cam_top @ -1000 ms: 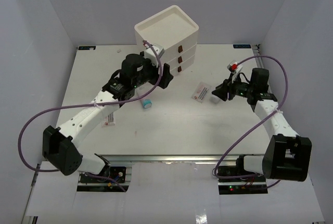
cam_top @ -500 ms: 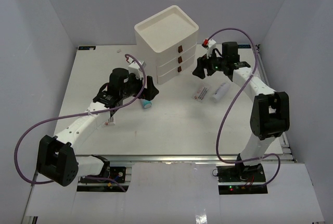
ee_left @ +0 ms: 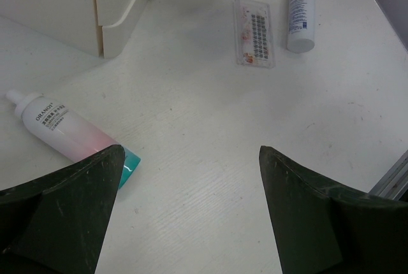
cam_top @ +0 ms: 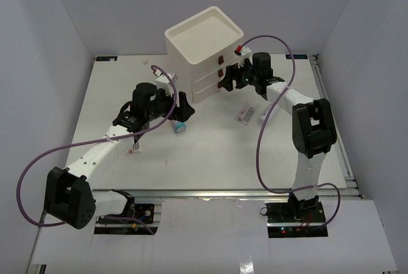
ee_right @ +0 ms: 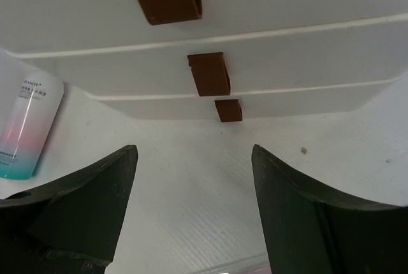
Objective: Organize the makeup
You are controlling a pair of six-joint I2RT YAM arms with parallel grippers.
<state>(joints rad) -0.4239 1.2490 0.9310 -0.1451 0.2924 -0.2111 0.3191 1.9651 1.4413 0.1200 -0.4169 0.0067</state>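
A pink tube with a teal cap point(cam_top: 180, 126) lies on the table just below my left gripper point(cam_top: 186, 111), which is open and empty. In the left wrist view the tube point(ee_left: 64, 135) lies by the left finger, and a flat printed packet point(ee_left: 254, 32) and a white bottle point(ee_left: 301, 13) lie farther off. My right gripper point(cam_top: 226, 83) is open and empty in front of the white drawer box point(cam_top: 204, 44). The right wrist view shows the gripper point(ee_right: 194, 204) low before the dark red handles point(ee_right: 209, 73). All drawers look shut. No sponges are in view.
The packet point(cam_top: 245, 113) and the bottle point(cam_top: 264, 115) lie right of centre, partly under my right arm. Another small packet point(cam_top: 134, 148) lies beside my left forearm. The drawer box stands at the back centre of the table point(cam_top: 210, 159).
My right arm has swung from the right side of the table over to the front of the drawer box. My left gripper drew back from the box, then stayed put.
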